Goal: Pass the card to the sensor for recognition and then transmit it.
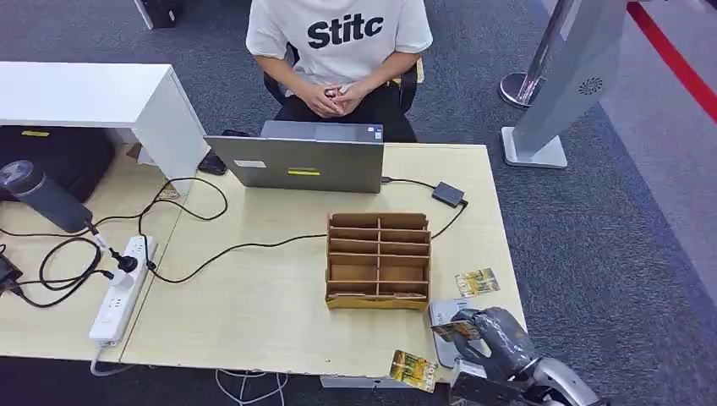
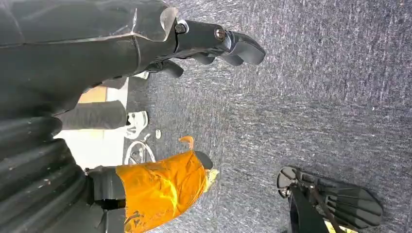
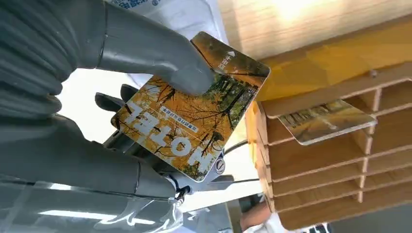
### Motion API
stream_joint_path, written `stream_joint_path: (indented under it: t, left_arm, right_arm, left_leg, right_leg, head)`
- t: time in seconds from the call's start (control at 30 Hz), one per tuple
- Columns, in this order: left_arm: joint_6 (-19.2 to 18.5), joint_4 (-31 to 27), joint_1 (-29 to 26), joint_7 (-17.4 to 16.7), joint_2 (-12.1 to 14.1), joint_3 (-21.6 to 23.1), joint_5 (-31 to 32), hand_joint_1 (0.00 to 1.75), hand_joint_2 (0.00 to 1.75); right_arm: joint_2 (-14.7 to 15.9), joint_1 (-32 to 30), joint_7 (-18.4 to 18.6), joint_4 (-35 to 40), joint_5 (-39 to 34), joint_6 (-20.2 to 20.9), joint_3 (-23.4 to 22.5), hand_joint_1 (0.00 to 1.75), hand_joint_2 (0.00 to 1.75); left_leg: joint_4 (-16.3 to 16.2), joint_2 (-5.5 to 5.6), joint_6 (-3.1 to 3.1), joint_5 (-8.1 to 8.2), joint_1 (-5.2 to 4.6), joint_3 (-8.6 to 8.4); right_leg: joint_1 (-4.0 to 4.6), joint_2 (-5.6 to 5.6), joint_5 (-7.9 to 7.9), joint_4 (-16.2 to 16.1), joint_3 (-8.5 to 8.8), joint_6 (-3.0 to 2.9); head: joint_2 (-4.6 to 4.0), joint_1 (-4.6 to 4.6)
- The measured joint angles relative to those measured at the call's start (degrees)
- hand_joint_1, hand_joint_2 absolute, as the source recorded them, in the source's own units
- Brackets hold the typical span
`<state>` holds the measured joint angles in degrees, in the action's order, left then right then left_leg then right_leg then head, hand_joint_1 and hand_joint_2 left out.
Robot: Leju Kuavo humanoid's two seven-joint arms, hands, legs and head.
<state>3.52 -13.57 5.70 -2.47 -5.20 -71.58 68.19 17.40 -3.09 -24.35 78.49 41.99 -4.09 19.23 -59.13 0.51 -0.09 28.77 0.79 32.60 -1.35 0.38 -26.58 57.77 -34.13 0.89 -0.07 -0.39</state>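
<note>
The right hand [image 1: 484,331] pinches a card [image 3: 190,126] printed with autumn trees, the thumb [image 3: 160,58] pressed on its face and darker fingers behind it. The hand holds the card over a grey-white sensor pad [image 1: 441,315] that lies just beside the front right corner of the wooden slotted rack [image 1: 378,259]. The rack is a flat box of two columns of shallow compartments; its front-most compartments hold cards, one of which [image 3: 326,121] juts out of a slot close to the held card. A second loose card [image 1: 476,282] lies on the table [image 1: 254,313] to the right of the rack, and a third [image 1: 413,370] lies at the table's front edge, in front of the rack. Behind the rack stand a laptop [image 1: 298,161] and a seated person [image 1: 338,51]. The left hand [image 2: 209,43] hangs over carpet, fingers nearly straight and holding nothing.
</note>
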Motion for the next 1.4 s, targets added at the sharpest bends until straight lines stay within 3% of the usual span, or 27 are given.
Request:
stream_joint_path:
  t: [0.2, 0.73, 0.87, 1.0, 1.1, 1.2, 1.27, 1.3, 1.33, 1.4]
  left_arm:
    - [0.07, 0.0, 0.0, -0.35, 0.0, 0.0, 0.04, 0.0, 1.75]
    - [0.07, 0.0, 0.0, -0.37, 0.0, 0.0, 0.09, 0.0, 1.75]
    - [0.02, 0.0, 0.07, -0.37, 0.0, 0.0, 0.79, 0.0, 1.75]
    - [-0.11, 0.02, 0.13, -0.37, -0.02, 0.07, 1.72, 0.0, 1.75]
    - [-0.9, 0.0, 0.37, -0.11, -0.02, 0.57, 3.59, 0.0, 1.75]
    - [-1.99, 0.0, 1.3, 0.15, -0.11, 2.45, 6.69, 0.0, 1.75]
    - [-2.4, 0.0, 2.23, -0.33, -0.3, 3.39, 7.96, 0.0, 1.75]
    - [-2.4, 0.02, 2.33, -0.4, -0.3, 3.48, 8.02, 0.0, 1.75]
    - [-2.62, 0.0, 2.66, -0.52, -0.44, 4.22, 8.52, 0.0, 1.75]
    - [-2.84, 0.02, 2.74, -0.57, -0.59, 4.63, 8.83, 0.0, 1.75]
  right_arm:
    - [-0.02, -0.08, -2.65, 4.18, -2.05, -0.28, -1.82, 1.75, 1.75]
    - [-0.07, 0.2, -3.7, 8.02, -1.33, -0.74, -3.41, 1.75, 1.75]
    - [-0.17, 3.51, -4.15, 10.6, -0.7, -0.5, -3.41, 1.75, 1.75]
    - [-0.89, 9.8, -2.94, 12.17, -0.57, 0.98, -2.85, 1.75, 1.75]
    - [-2.98, 19.44, 2.55, 11.43, 1.58, 3.48, -0.1, 1.75, 1.75]
    - [-9.3, 34.27, 13.5, 2.85, 5.49, 5.38, 3.37, 1.75, 1.75]
    - [-13.58, 42.46, 15.5, -4.82, 6.67, 5.09, 4.22, 1.75, 1.75]
    - [-13.84, 43.22, 15.54, -5.3, 6.73, 5.05, 4.24, 1.75, 1.75]
    - [-16.75, 47.83, 16.02, -10.36, 7.17, 4.83, 4.96, 1.75, 1.75]
    - [-19.02, 51.0, 16.46, -14.59, 7.56, 4.79, 5.57, 1.75, 1.75]
  left_leg:
    - [0.0, 0.0, 0.0, 0.0, 0.0, 0.0]
    - [0.0, 0.0, 0.0, 0.0, 0.0, 0.04]
    - [0.0, -0.12, 0.0, 0.0, 0.0, 0.01]
    - [0.01, -0.16, -0.04, -0.04, 0.01, 0.02]
    - [0.03, -0.44, -0.12, -0.12, 0.02, 0.04]
    - [0.02, -0.7, -0.28, -0.3, 0.03, 0.02]
    - [0.02, -0.57, -0.31, -0.48, 0.04, 0.02]
    - [0.02, -0.53, -0.32, -0.49, 0.05, 0.03]
    - [0.02, -0.35, -0.33, -0.52, 0.1, 0.05]
    - [0.02, -0.3, -0.35, -0.53, 0.15, 0.06]
  right_leg:
    - [0.0, 0.0, 0.0, 0.0, 0.0, 0.0]
    - [0.0, 0.0, 0.0, 0.0, 0.01, 0.0]
    - [0.0, 0.07, 0.02, 0.01, 0.01, -0.01]
    - [0.0, 0.11, 0.08, 0.05, 0.05, -0.06]
    - [0.0, 0.39, 0.22, 0.12, -0.05, -0.17]
    - [0.01, 0.73, 0.4, 0.16, -0.21, -0.24]
    - [0.01, 0.62, 0.46, 0.18, -0.29, -0.29]
    - [0.02, 0.59, 0.46, 0.18, -0.29, -0.29]
    - [0.04, 0.42, 0.46, 0.21, -0.26, -0.3]
    - [0.08, 0.41, 0.46, 0.22, -0.26, -0.31]
  head:
    - [0.0, -0.02]
    - [0.0, 0.0]
    - [0.0, 0.0]
    - [0.0, 0.0]
    - [0.0, 0.0]
    - [-0.02, 0.0]
    - [0.0, -0.04]
    - [0.0, -0.02]
    - [0.0, -0.02]
    - [0.0, 0.0]
